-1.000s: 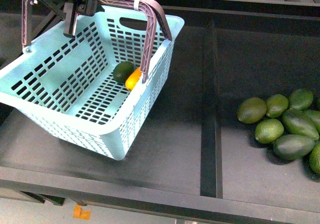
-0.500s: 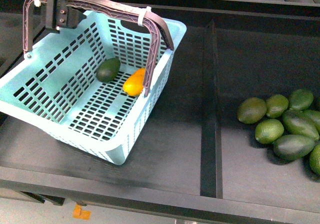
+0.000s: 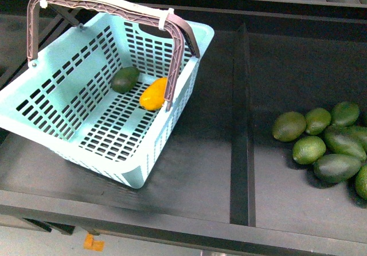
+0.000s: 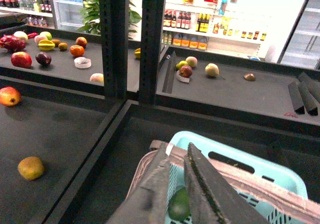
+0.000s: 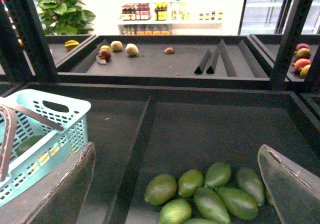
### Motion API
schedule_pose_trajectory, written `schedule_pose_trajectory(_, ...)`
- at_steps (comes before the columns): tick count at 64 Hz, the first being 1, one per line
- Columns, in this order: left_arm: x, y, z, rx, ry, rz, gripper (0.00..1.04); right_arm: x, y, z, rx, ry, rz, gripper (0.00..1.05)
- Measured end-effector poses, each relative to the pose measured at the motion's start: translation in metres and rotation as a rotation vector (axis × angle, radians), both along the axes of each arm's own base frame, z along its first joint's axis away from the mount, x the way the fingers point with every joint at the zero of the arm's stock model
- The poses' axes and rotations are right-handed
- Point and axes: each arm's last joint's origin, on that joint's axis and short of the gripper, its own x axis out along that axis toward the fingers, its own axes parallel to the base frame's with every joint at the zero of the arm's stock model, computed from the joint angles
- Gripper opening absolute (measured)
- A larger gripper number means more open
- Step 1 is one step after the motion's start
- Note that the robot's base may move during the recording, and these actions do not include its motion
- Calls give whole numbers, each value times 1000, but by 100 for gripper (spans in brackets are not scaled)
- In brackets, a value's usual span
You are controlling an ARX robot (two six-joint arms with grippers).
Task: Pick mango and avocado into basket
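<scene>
The teal basket (image 3: 69, 136) stands on the left of the dark shelf with its brown handles (image 3: 109, 7) raised. On its floor lie the dark green avocado (image 3: 125, 79) and, beside it, the yellow-orange mango (image 3: 153, 94), partly behind a handle. Neither gripper shows in the front view. My left gripper (image 4: 176, 151) hangs open above the basket (image 4: 240, 163), apart from its handle (image 4: 260, 181), with a narrow empty gap through which the avocado (image 4: 178, 205) shows. My right gripper (image 5: 177, 149) is wide open and empty above a pile of green fruits (image 5: 205, 191), with the basket (image 5: 47, 126) off to one side.
Several green fruits (image 3: 327, 147) lie heaped at the shelf's right end. A raised divider rail (image 3: 241, 124) runs front to back between them and the basket. Past the shelf wall, the neighbouring tray holds a brownish fruit (image 4: 31, 168) and a red one (image 4: 9, 96).
The left gripper has let go of the basket handle and risen out of the front view. The tilted basket has settled flat, and the avocado and mango rolled slightly apart.
</scene>
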Motion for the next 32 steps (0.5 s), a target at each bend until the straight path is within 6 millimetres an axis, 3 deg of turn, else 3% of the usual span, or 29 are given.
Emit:
schedule_pose_trajectory(2,-10,2,-3,15,0,-3,3,0,0,0,0,0,0,96)
schedule_pose_trajectory(18,-58,19,-15,40,-2,-10,2,0,0,0,0,0,0,96)
schedule_pose_trajectory(32,-86,22,-22,41,2,-2,2,0,0,0,0,0,0,96)
